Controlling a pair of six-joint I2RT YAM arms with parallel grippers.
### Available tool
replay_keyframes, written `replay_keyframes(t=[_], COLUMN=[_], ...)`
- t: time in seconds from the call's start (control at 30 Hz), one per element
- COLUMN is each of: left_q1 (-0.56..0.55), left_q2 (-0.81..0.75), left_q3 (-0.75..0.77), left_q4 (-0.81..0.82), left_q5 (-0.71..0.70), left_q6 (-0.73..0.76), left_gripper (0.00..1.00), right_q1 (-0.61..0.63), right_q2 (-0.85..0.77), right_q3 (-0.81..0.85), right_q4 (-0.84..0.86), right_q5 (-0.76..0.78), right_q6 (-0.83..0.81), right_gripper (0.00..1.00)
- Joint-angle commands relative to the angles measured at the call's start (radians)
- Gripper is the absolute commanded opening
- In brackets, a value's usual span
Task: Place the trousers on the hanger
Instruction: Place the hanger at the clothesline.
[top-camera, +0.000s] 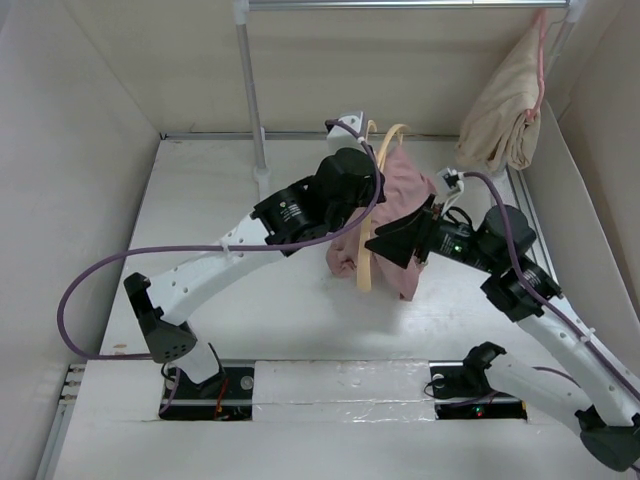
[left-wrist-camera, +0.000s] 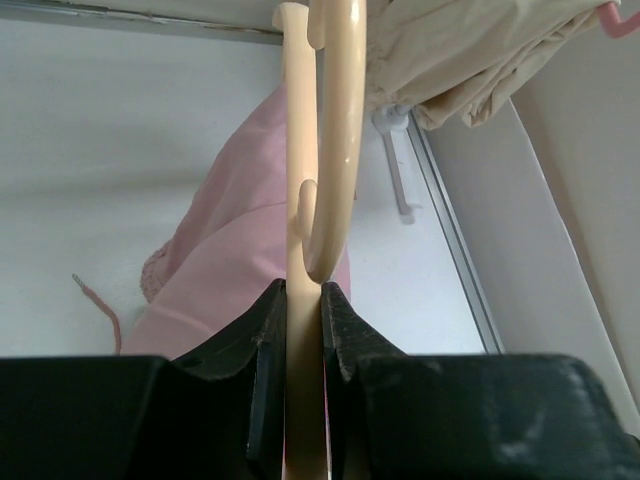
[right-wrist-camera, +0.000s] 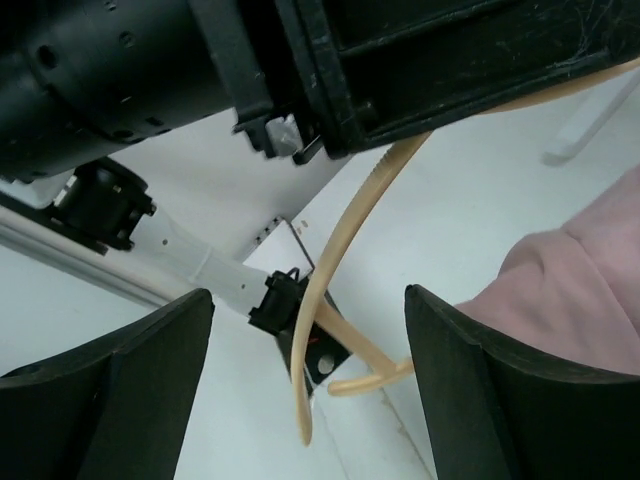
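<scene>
My left gripper (top-camera: 368, 158) is shut on the cream-tan hanger (top-camera: 366, 268) and holds it edge-on above the middle of the table; the left wrist view shows the jaws (left-wrist-camera: 303, 300) clamped on the hanger's thin arm (left-wrist-camera: 340, 120). The dusty-pink trousers (top-camera: 405, 195) hang bunched against the hanger, to its right; they also show in the left wrist view (left-wrist-camera: 230, 270). My right gripper (top-camera: 386, 246) is open and empty right beside the hanger and the cloth. In the right wrist view the hanger's curved arm and hook (right-wrist-camera: 345, 240) show between the open gripper's fingers (right-wrist-camera: 310, 370), and the trousers (right-wrist-camera: 580, 290) lie to the right.
A beige folded garment (top-camera: 505, 105) hangs on a pinkish hanger (top-camera: 541, 50) from the rail at the back right. The rail's upright post (top-camera: 252, 100) stands at the back centre. White walls enclose the table (top-camera: 220, 200) on the left, back and right.
</scene>
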Motion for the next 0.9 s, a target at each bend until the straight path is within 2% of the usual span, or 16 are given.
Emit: replay_keyframes(t=[0.0,0.13,0.2,0.23,0.37,0.4,0.5,0.57,0.6,0.77,0.8,0.83,0.87], left_q1=[-0.003,-0.003,-0.003,-0.003,-0.003,-0.003,-0.003,-0.003,-0.003,0.035,0.035,0.035,0.035], left_q2=[-0.018,-0.037,-0.045,-0.051,-0.064,-0.065,-0.067,-0.067,-0.068,-0.08,-0.093,-0.103,-0.113], left_q3=[0.035,0.011,0.007,-0.009,-0.019,-0.02,-0.022,-0.02,-0.02,-0.006,0.0,0.01,0.018], left_q4=[0.057,0.088,0.088,0.095,0.098,0.098,0.097,0.098,0.098,0.121,0.123,0.129,0.134], left_q5=[0.021,0.046,0.055,0.063,0.061,0.061,0.046,0.031,0.025,0.067,0.072,0.066,0.061], left_q6=[0.0,0.006,0.005,0.003,0.005,0.005,0.012,0.018,0.02,0.025,0.032,0.041,0.052], left_gripper=[0.0,0.0,0.0,0.0,0.0,0.0,0.0,0.0,0.0,0.01,0.2,0.31,0.54], right_q1=[0.058,0.081,0.107,0.127,0.16,0.161,0.183,0.193,0.193,0.179,0.17,0.141,0.124], right_q2=[0.035,0.089,0.107,0.124,0.135,0.136,0.133,0.117,0.115,0.104,0.109,0.113,0.116], right_q3=[0.036,-0.002,-0.009,-0.018,-0.048,-0.059,-0.065,-0.07,-0.07,-0.018,-0.001,0.02,0.042], right_q4=[0.091,0.205,0.212,0.217,0.263,0.275,0.286,0.285,0.285,0.283,0.265,0.253,0.24], right_q5=[0.177,0.188,0.223,0.246,0.277,0.289,0.304,0.321,0.33,0.336,0.32,0.31,0.303], right_q6=[0.063,0.1,0.098,0.108,0.134,0.138,0.149,0.152,0.155,0.149,0.141,0.125,0.118], right_gripper=[0.83,0.79,0.73,0.66,0.48,0.34,0.13,0.08,0.01,0.0,0.0,0.0,0.0])
